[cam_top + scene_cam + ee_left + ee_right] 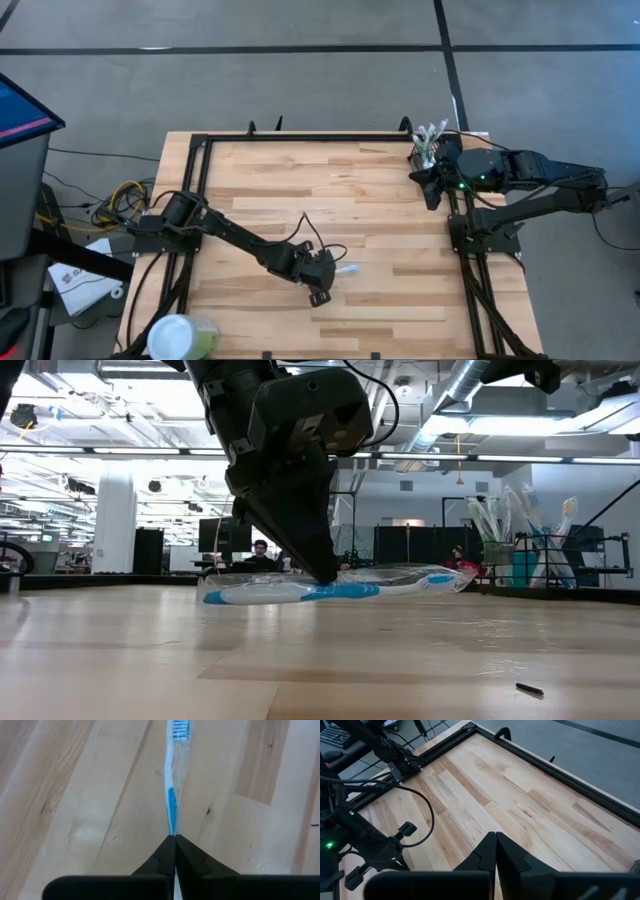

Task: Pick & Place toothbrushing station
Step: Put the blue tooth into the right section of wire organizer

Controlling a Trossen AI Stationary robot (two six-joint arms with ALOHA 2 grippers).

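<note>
A blue-and-white toothbrush (pixel 300 592) in a clear wrapper hangs level a little above the wooden table, near its middle, with my left gripper (pixel 328 575) shut on it. The left wrist view shows the toothbrush (pixel 172 780) running away from the left gripper (pixel 175 836), bristle head farthest. The toothbrushing station (pixel 428 152), a small dark holder with several brushes standing in it, stands at the table's far right corner. My right gripper (pixel 495 836) is shut on nothing, raised beside the station (pixel 497 550). My left gripper pinches the toothbrush between its two fingers at about mid-length, on the blue part of the handle (pixel 172 822). The fingers slant down from the table's left side. The brush hangs level, clear of the table, both ends free.
A pale-green cup with a white lid (pixel 180 338) stands at the near left corner. Black frame rails (pixel 300 138) run along the table's far, left and right edges. A small dark scrap (pixel 530 688) lies on the table near the low camera. People sit in the room beyond.
</note>
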